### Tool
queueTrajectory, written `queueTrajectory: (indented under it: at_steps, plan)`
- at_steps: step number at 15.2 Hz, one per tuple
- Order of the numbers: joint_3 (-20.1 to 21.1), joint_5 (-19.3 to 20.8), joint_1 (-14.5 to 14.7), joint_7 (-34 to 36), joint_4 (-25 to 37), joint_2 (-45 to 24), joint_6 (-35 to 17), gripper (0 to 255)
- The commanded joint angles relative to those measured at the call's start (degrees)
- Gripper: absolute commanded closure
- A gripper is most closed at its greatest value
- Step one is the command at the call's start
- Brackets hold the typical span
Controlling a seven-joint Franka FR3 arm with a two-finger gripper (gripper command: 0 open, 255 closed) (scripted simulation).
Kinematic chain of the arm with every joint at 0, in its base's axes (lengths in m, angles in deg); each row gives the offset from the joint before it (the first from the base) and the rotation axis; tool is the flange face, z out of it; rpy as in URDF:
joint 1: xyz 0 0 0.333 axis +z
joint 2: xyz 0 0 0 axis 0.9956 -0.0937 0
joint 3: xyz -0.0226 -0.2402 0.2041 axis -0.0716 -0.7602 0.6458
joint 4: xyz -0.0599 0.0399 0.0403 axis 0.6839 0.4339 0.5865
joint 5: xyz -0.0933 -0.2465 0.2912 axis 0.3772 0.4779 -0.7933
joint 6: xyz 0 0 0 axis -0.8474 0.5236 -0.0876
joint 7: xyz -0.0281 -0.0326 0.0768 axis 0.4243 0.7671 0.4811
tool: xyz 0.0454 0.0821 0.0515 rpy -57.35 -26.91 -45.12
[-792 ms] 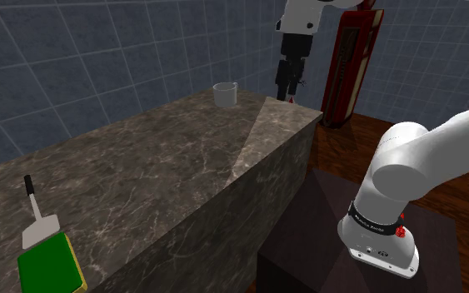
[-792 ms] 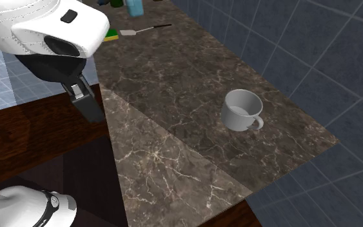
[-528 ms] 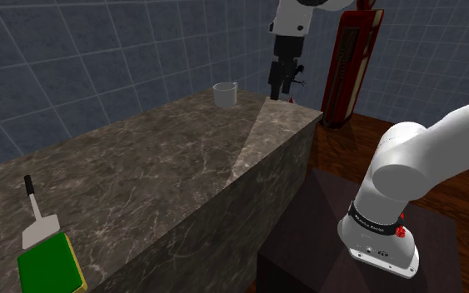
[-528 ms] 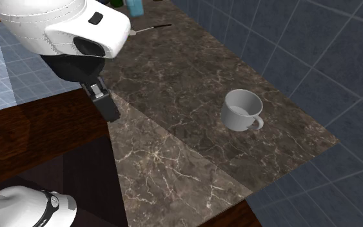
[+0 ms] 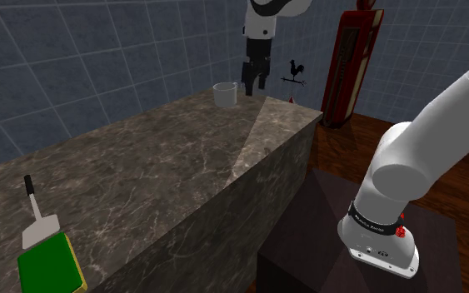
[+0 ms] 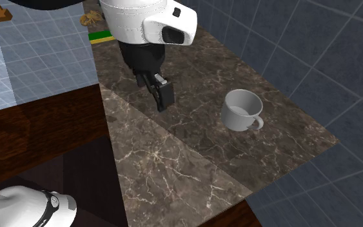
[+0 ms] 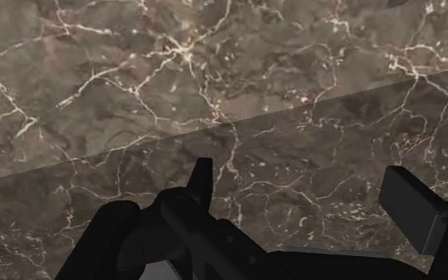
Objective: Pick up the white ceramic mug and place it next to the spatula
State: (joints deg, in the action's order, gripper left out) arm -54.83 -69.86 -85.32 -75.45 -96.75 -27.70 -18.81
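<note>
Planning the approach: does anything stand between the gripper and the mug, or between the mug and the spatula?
Nothing visible does. Only bare counter lies between the open gripper and the mug, and between the mug and the spatula.

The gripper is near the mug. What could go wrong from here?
1. The open gripper hangs beside the mug, not over it; coming down here, it would likely meet the counter or push the mug sideways.
2. The mug's handle sticks out to one side; a finger landing on it might tip the mug.
3. The spatula lies far off, next to a green sponge; the mug could land on that.
</note>
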Motion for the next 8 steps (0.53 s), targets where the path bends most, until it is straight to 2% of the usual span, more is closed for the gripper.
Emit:
queueTrajectory:
  at_steps: [1,8]
  plan:
    - [0.0,0.6,0.0,-0.1,3.6,-4.5,-0.9,0]
    - [-0.3,2.4,-0.3,-0.7,19.0,-20.5,-1.5,0]
